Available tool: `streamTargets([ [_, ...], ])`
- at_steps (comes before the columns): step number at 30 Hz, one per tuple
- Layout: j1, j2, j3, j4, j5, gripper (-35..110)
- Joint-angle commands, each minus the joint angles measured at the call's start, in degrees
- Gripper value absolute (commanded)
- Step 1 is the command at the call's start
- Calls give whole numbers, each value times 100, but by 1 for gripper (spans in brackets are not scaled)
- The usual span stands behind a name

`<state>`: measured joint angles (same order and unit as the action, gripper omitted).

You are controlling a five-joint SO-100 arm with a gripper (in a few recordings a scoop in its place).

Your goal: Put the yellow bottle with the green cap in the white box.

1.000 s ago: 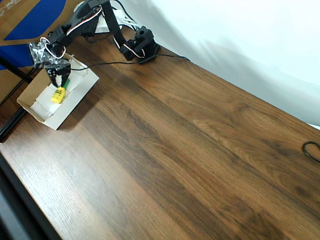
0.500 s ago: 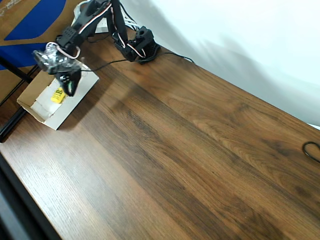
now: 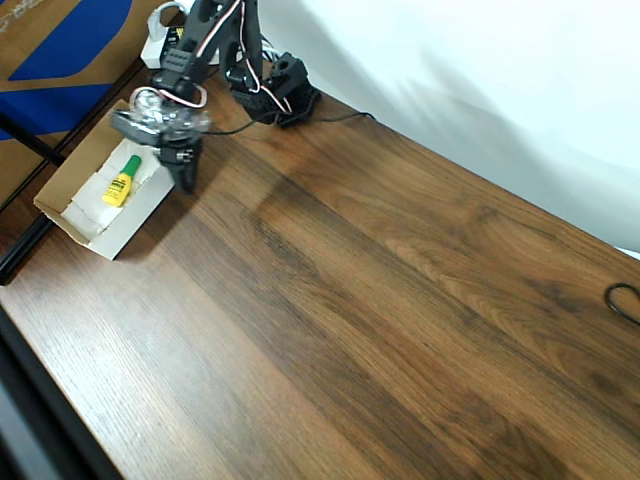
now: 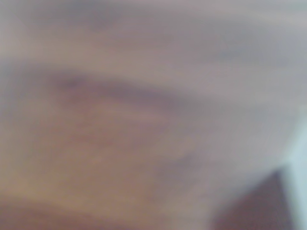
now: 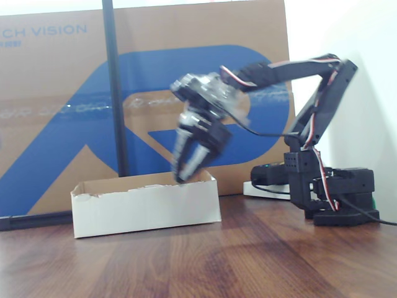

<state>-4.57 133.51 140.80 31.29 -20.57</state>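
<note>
- Bare wood tabletop (image 3: 380, 300) up front.
- white box (image 5: 146, 205) next; yellow bottle with the green cap (image 3: 121, 181) lies flat inside, so basically done.
- gripper (image 5: 186, 162) above the rim, fingers shut. Lift straight clear, don't clip the wall.
- Big brown-and-blue carton (image 5: 56, 105) behind.

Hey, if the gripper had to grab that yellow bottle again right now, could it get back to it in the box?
Probably yes. The yellow bottle lies uncovered on the paper lining of the open-topped white box, and the gripper hangs just beside the box with nothing between them.
</note>
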Motion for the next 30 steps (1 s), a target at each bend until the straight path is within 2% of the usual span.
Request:
streamTargets([
  [1,-185,791,606,-457,-510,0],
  [10,-299,2004,2786,-2145,-853,5],
  [17,-308,2312,3911,-3050,-976,0],
  [22,-264,2355,3973,-2804,-888,0],
  [30,-413,2883,3999,-1301,-1081,0],
])
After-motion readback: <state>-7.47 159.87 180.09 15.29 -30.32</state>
